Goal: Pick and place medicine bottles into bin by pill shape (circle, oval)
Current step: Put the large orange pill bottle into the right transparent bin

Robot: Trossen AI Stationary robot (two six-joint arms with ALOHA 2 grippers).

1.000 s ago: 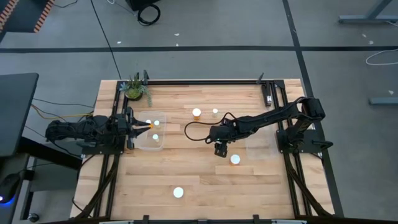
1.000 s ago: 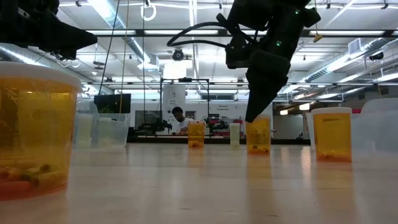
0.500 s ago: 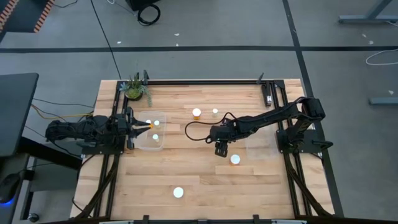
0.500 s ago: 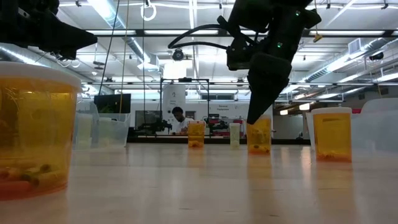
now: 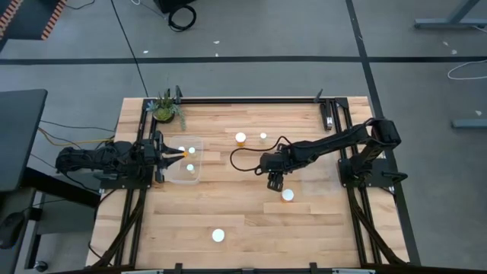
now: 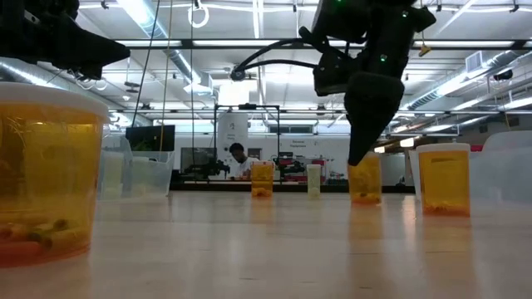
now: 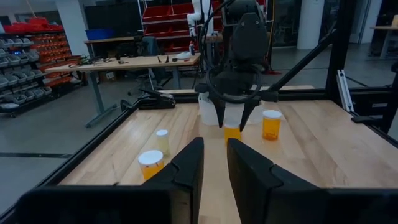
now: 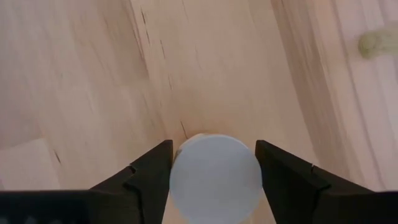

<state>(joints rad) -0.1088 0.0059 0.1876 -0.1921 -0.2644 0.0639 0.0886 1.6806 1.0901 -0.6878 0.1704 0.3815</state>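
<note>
Bottle (image 8: 215, 172), upright and white-capped, is held in the right gripper (image 8: 214, 165), whose fingers are standing apart, one on either side of the cap.

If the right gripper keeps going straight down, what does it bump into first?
Probably the wooden table, met by the base of the medicine bottle held between the right gripper's fingers. Under that bottle is only the wooden table.

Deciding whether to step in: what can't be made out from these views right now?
- Pill shape: bottles too small in the high view; white cap hides the contents in the right wrist view.
- Right tool: its fingers hold the cap, but how firmly cannot be told.
- Clear bin: left tool covers part of its inside.
- Nearest bottle: cut by the low view's left edge.
</note>
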